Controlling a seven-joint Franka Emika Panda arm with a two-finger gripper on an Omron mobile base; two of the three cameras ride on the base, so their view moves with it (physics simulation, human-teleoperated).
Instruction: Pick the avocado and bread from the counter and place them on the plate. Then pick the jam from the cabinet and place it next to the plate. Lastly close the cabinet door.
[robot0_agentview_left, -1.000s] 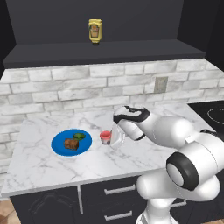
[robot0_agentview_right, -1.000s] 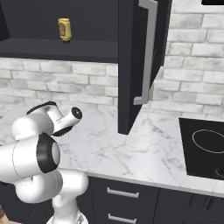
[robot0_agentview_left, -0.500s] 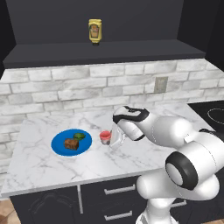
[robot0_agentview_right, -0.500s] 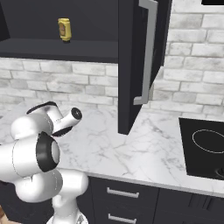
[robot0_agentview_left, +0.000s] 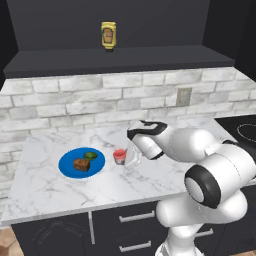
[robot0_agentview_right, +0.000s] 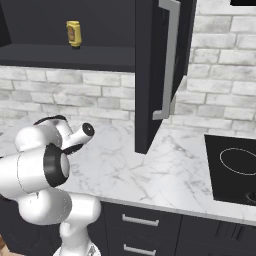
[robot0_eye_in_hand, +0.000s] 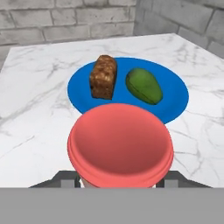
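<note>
Tool is low over the counter, just right of the plate, fingers closed part way around the jam, holding it. The jar sits at counter level just beside the plate's right edge, apart from it; can't tell if its base touches the marble. In the hand view the jam's red top is close up between the dark finger tips, with the plate right behind it. Bread and avocado lie side by side on the plate, apart from each other; from the left base view, bread near the middle, avocado behind it. Cabinet stands open, a yellow bottle upright on its shelf. Cabinet door is swung out, bar handle facing the camera in the right base view. Cooktop at far right.
</note>
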